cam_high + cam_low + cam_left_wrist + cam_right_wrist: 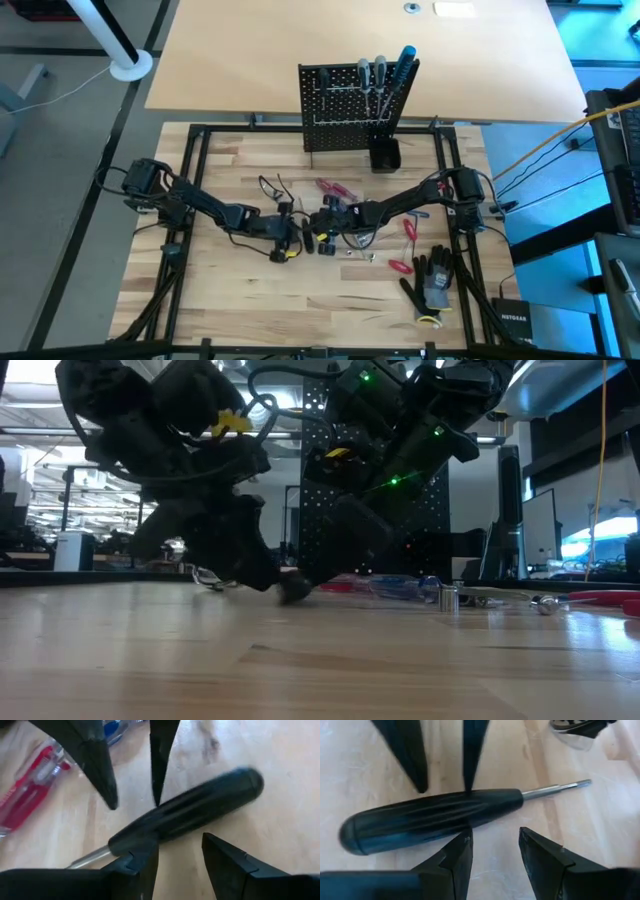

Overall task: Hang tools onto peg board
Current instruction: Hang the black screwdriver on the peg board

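Down at the middle of the wooden table [250, 300], the left gripper [177, 855] and the right gripper [492, 852] have met tip to tip over one black-handled screwdriver [430, 817], which lies flat on the boards. Both sets of fingers are spread, and neither is clamped on anything: from each wrist the handle crosses just ahead of that gripper's own tips, with the opposite gripper's two fingers pointing down on its far side. One finger of each [142, 862] seems to touch the handle, though I can't be certain of contact from these angles. Its bare metal shaft [555, 789] sticks out past the right gripper's spread. Just beyond the left gripper lies a red-handled tool [27, 795], flat on the wood and apart from the black one. More red tools [405, 245] lie scattered out past the right gripper, near a pair of black gloves [432, 282]. Well behind both grippers the peg board [345, 100] stands upright at the table's far edge, with several screwdrivers [385, 75] already hanging on it.
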